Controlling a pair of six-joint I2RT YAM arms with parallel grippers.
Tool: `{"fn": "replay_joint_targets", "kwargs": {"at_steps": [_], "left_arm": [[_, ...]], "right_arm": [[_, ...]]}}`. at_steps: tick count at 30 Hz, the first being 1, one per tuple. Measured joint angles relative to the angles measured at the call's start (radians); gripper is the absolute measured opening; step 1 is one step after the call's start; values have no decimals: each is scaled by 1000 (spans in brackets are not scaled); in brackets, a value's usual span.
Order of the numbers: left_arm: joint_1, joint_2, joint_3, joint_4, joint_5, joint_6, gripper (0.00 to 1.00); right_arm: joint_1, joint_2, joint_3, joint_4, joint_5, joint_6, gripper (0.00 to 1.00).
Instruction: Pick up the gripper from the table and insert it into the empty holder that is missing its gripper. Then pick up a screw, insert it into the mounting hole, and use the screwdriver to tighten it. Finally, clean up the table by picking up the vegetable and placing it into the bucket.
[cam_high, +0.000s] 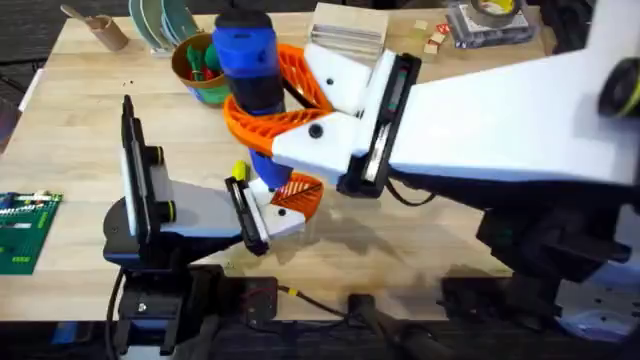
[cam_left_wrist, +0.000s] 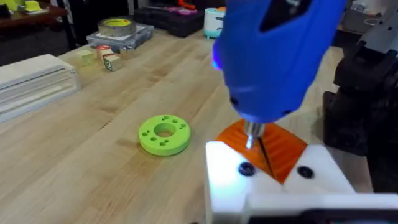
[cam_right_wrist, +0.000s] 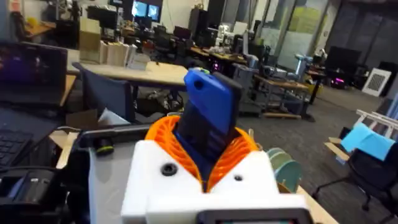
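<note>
Pale wooden table under it all. The blue pen-shaped screwdriver stands near upright, thin metal bit down, clamped in the right gripper. Its tip meets the left gripper, whose opening I cannot tell. The lime-green round plastic disc lies at nine o'clock.

No words, numbers or brand marks can be read anywhere around me. The small wooden blocks on the counter carry red and green marks, too small to make out. The tape roll sits on a box whose printing is a blur. The green circuit board at the counter's edge shows white markings I cannot read. The bucket has a printed side, pattern only. Screens in the room behind glow without legible text.
</note>
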Motion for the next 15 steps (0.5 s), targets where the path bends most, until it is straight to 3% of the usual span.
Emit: {"fn": "replay_joint_targets", "kwargs": {"at_steps": [15], "left_arm": [[0,0,0,0,0,0,4]], "right_arm": [[0,31,5,24,-12,8,30]]}}
